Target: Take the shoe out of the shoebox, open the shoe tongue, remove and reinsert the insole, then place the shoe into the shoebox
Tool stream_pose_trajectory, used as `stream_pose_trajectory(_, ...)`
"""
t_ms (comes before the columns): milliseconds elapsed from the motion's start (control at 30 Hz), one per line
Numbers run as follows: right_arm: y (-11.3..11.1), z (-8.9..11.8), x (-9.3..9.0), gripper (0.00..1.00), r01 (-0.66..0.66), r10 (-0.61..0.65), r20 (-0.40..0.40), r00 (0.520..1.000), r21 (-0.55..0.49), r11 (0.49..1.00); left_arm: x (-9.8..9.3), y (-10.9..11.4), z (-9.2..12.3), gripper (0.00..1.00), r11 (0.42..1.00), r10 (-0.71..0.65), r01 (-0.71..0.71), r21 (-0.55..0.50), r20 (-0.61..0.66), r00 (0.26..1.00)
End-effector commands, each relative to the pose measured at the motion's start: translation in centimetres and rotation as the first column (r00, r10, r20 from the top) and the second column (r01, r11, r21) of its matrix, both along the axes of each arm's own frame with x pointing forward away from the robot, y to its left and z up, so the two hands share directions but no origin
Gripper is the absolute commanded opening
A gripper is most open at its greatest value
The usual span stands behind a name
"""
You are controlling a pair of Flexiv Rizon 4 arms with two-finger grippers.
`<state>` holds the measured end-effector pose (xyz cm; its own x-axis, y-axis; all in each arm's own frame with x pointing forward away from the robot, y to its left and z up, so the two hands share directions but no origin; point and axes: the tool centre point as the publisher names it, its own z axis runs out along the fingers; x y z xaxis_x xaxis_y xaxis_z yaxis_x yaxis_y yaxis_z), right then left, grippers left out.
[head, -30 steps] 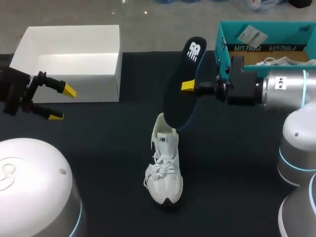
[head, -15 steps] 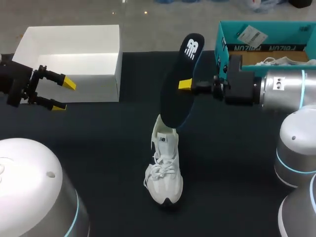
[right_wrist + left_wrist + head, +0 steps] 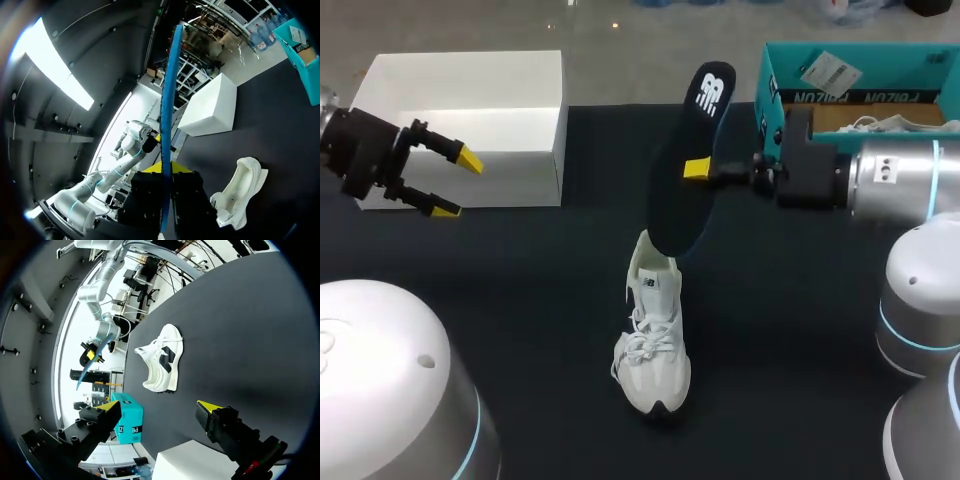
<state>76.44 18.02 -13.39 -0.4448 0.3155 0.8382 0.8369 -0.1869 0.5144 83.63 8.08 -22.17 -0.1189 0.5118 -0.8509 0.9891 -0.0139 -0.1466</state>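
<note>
Insole (image 3: 672, 215) is tilted, broad face up, pinched by right gripper (image 3: 693, 172) above shoe (image 3: 652, 345). Left gripper (image 3: 458, 184) is spread wide beside white box (image 3: 510, 180).

Head view overhead, wrist views lower, all sharing shoe (image 3: 653, 345)
</note>
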Motion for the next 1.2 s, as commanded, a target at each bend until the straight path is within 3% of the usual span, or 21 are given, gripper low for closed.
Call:
stream_pose_trajectory(33,1.3,-0.7,0.7,0.00,0.053,-0.052,0.026,0.998,-0.021,0.998,-0.5,-0.1,0.1,1.00,1.000,0.015,-0.015,0.006,0.008,1.000)
stream_pose_trajectory(633,1.3,-0.8,0.8,0.00,0.063,-0.063,0.010,0.998,-0.028,0.998,-0.5,-0.1,0.1,1.00,1.000,0.015,-0.015,0.006,0.008,1.000)
stream_pose_trajectory(700,2.4,-1.2,1.4,0.00,0.036,-0.036,0.034,0.999,0.009,0.999,-0.5,-0.1,0.1,1.00,1.000,0.015,-0.015,0.006,0.008,1.000)
stream_pose_trajectory(833,3.6,-1.6,3.3,0.00,-0.032,0.040,0.176,0.984,-0.052,0.998,-0.5,-0.1,0.1,1.00,1.000,0.015,-0.015,0.006,0.008,1.000)
stream_pose_trajectory(900,3.8,-1.6,4.1,0.00,-0.071,0.087,0.210,0.974,-0.082,0.994,-0.5,-0.1,0.1,1.00,1.000,0.015,-0.015,0.006,0.008,1.000)
stream_pose_trajectory(1000,3.7,-1.9,4.9,0.00,-0.117,0.143,0.247,0.958,-0.115,0.986,-0.5,-0.1,0.1,1.00,1.000,0.015,-0.015,0.006,0.008,1.000)
stream_pose_trajectory(1100,3.5,-2.3,5.4,0.00,-0.072,0.122,0.276,0.953,-0.184,0.980,-0.5,-0.1,0.1,1.00,1.000,0.015,-0.015,0.006,0.008,1.000)
stream_pose_trajectory(1200,3.5,-2.3,5.4,0.00,-0.072,0.122,0.276,0.953,-0.184,0.980,-0.5,-0.1,0.1,1.00,1.000,0.015,-0.015,0.006,0.008,1.000)
